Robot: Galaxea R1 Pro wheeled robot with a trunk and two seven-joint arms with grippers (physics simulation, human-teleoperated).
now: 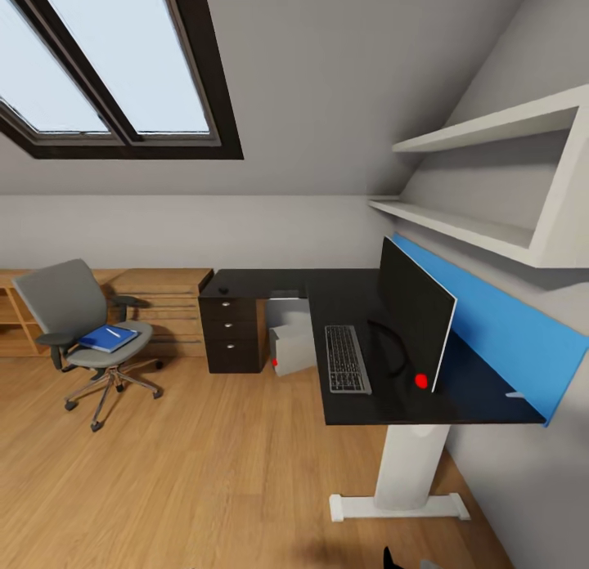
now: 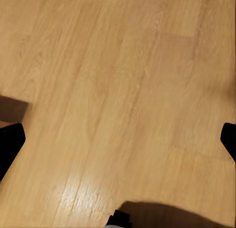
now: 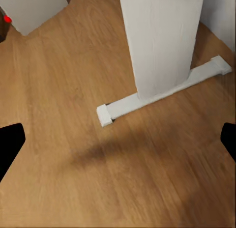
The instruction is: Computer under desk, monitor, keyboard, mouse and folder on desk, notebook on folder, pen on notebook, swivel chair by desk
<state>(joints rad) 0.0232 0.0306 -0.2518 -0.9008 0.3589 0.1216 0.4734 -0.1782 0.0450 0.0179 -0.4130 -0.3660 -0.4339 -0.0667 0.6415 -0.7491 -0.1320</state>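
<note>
Looking across a grey-walled attic bedroom. Long black L-shaped desk [image 1: 343, 295] standing at right; wide black flat monitor [image 1: 413, 311] and slim black keyboard [image 1: 347, 359] already lying side by side on it. Small black mouse [image 1: 222, 291] sitting well apart, at the desk's far left end. Silver-grey computer tower [image 1: 292, 348] resting under the desk. Grey swivel chair [image 1: 82, 328] waiting far left, away from the desk, carrying the bright blue folder [image 1: 108, 338] with a thin white pen [image 1: 111, 331] on top; notebook hard to make out. Left gripper [image 2: 118, 139] and right gripper [image 3: 118, 139] hanging over wooden floor, fingers apart, holding nothing. Moving mouse, folder, notebook, pen and chair seemingly remaining.
</note>
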